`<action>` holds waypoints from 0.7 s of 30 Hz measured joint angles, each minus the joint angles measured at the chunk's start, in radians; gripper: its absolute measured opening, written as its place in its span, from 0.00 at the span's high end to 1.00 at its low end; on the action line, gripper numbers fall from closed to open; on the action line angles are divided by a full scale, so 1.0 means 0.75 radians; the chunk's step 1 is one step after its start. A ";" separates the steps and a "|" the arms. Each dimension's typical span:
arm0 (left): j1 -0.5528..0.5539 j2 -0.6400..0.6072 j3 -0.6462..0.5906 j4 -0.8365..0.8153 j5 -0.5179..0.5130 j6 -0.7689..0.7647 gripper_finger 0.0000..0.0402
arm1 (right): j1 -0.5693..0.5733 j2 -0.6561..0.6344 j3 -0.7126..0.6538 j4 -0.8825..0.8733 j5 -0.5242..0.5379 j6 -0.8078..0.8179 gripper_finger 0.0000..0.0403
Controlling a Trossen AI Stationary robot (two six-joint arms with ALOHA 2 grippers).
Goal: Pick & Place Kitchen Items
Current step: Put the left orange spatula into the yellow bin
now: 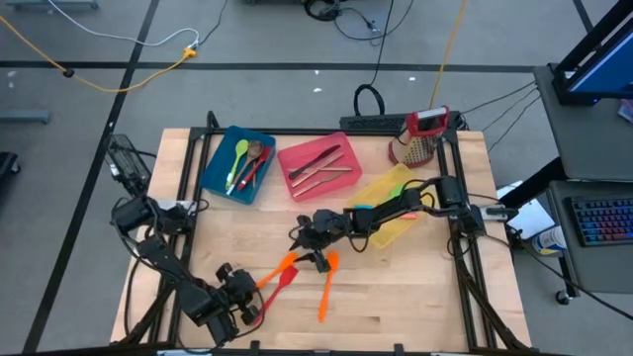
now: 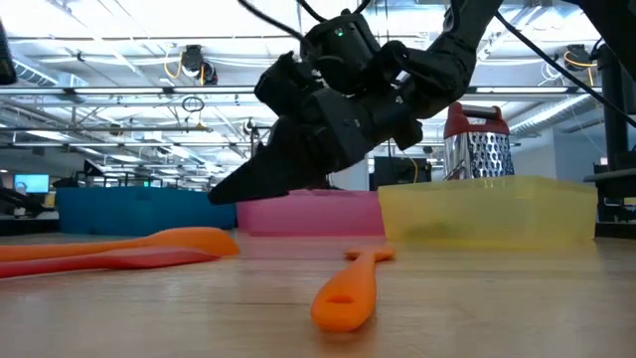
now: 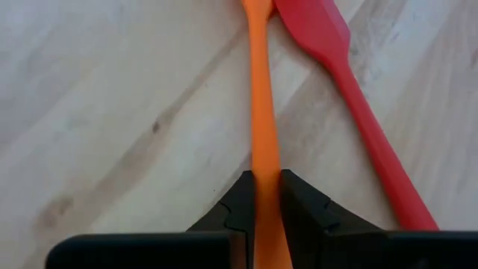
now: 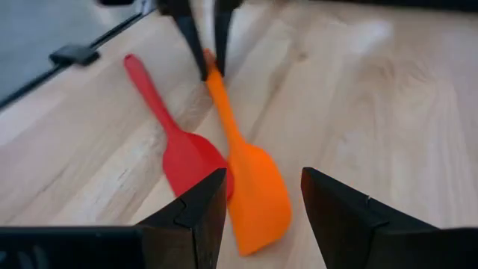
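Wooden slats form the surface (image 1: 396,297), with three bins and a box grater (image 1: 420,135) along its far edge.

Risks from this position:
- The orange spatula (image 1: 275,274) lies touching the red spatula (image 1: 274,290), blade against blade. A lift is likely to drag or flick the red one aside.
- The grip sits near the handle's end, so the long blade may droop or swing, and the handle may twist between the fingers.
- The right claw (image 4: 258,198) hovers directly above the same blade, low over the surface. Raising the spatula here risks striking it, or the two arms meeting.
- A separate orange spoon (image 1: 325,290) lies just beside the right arm's reach and could be knocked.

Claw state:
- Left claw (image 3: 267,196): fingers pressed against both sides of the orange handle, pinching it. The spatula appears to rest on the surface, near the front left.
- Right claw: partly open, holding nothing and touching nothing.
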 joint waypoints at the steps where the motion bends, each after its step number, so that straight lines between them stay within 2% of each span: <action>1: 0.007 0.001 0.000 0.000 -0.010 0.020 0.89 | -0.004 0.000 0.000 -0.003 0.002 0.032 0.59; 6: 0.040 0.005 -0.004 -0.006 -0.049 0.109 0.89 | -0.027 0.000 0.000 -0.096 0.074 0.137 0.59; 10: 0.055 0.007 -0.006 -0.013 -0.074 0.144 0.89 | -0.045 0.002 -0.001 -0.141 0.031 0.218 0.59; 14: 0.075 0.008 -0.008 -0.020 -0.089 0.145 0.89 | -0.045 0.002 -0.001 -0.187 0.032 0.208 0.59; 21: 0.109 0.012 -0.013 -0.024 -0.210 0.222 0.89 | -0.047 0.002 -0.001 -0.227 -0.051 0.184 0.59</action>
